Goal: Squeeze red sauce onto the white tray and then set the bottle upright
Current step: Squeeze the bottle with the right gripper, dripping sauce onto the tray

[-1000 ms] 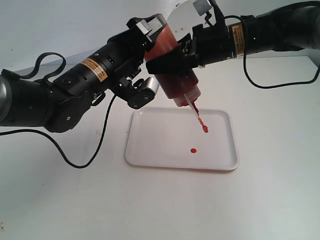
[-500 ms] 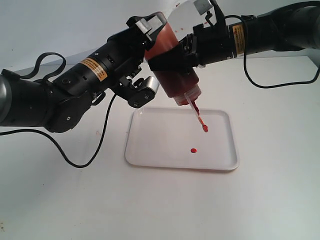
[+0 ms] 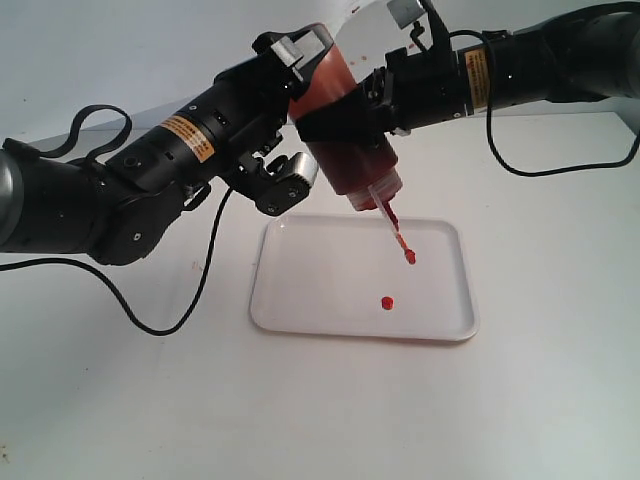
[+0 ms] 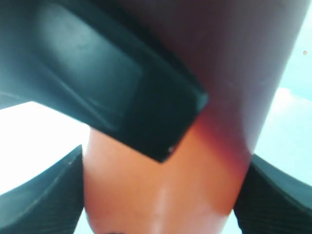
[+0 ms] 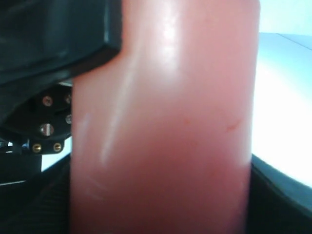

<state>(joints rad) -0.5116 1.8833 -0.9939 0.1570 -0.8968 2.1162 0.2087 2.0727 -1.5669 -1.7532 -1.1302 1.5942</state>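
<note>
Bottle (image 3: 355, 170) hung nozzle-down and slightly tilted above the far half of the white tray (image 3: 310, 290), its clear wall dark with red sauce (image 3: 387, 301), of which one small round blob already lay near the middle of the tray. The red nozzle (image 3: 385, 212) pointed into the tray, well inside the rim, and a small drop of sauce hung from its tip well above the tray floor. The left gripper (image 3: 305, 100) was closed on the upper part of the body from one side, and the right gripper (image 3: 345, 122) was clamped across the body from the other, so both had hold of it; each wrist view showed the red wall (image 4: 195, 170) (image 5: 165, 122) filling the gap between dark pads. Squeezing seemed to be under way or just finishing. To do it well, I judged that one gripper should carry the weight while the other pressed gently, with the nozzle held over the tray's middle. Pressure ought to ease off before any turn, and the turn upright ought to start over the tray so drips stayed inside it. Then the base should meet the table (image 3: 560, 380) flat before the left grip opened.
</note>
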